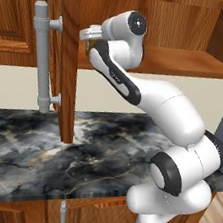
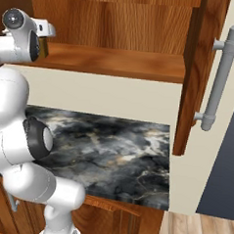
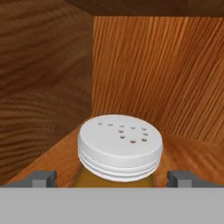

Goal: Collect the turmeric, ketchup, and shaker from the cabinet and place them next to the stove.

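I am reaching the white arm into the open brown wooden wall cabinet (image 1: 162,20), past its left door with the long grey bar handle (image 1: 42,55), because the jars sit on the inner shelf (image 2: 117,62). The squat amber jar of turmeric with its white perforated lid (image 3: 120,146) is standing near the shelf's left rear corner. My claw (image 3: 113,178) is standing wide open, one tip on either side of the jar, so I judge closing comes next. Below, the dark marbled bench (image 1: 37,148) is waiting.

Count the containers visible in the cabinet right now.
1: the turmeric, white perforated lid, on the cabinet shelf in a back corner, between the open gripper fingertips. Others may be hidden off-frame.
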Controlling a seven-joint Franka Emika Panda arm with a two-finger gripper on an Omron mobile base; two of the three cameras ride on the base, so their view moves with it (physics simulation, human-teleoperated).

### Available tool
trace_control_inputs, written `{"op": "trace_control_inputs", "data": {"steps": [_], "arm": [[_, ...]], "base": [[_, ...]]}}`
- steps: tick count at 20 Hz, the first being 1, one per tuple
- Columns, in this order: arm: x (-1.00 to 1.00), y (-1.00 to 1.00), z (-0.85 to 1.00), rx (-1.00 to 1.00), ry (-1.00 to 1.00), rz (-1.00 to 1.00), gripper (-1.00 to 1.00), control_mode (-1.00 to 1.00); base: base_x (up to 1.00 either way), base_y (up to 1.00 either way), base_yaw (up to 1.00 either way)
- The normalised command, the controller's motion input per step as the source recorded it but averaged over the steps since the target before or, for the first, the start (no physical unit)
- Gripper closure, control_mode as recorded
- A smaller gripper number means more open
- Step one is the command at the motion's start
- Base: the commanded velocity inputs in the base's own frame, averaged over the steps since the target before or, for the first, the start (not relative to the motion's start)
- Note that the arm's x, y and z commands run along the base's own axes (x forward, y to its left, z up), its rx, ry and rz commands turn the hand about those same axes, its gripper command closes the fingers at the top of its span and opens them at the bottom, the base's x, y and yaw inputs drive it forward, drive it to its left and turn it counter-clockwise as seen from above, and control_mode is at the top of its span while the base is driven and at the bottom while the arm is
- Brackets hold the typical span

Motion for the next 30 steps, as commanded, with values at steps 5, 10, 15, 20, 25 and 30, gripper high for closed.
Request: {"op": "trace_control_inputs", "data": {"steps": [5,10,15,20,25,30], "arm": [[0.00,0.00,0.00,0.00,0.00,-0.06,-1.00,-1.00],[0.00,-0.04,0.00,0.01,0.00,-0.04,-1.00,-1.00],[0.00,-0.09,0.00,0.01,0.00,-0.02,-1.00,-1.00],[0.05,0.00,-0.02,0.00,0.00,0.00,-1.00,-1.00],[0.22,0.00,-0.09,0.00,0.00,0.00,-1.00,-1.00],[0.13,0.01,-0.15,0.00,0.00,0.00,-1.00,-1.00]], "base": [[0.00,0.00,0.00],[0.00,0.00,0.00],[0.00,0.00,0.00],[0.00,0.00,0.00],[0.00,0.00,0.00],[0.00,0.00,0.00]]}}
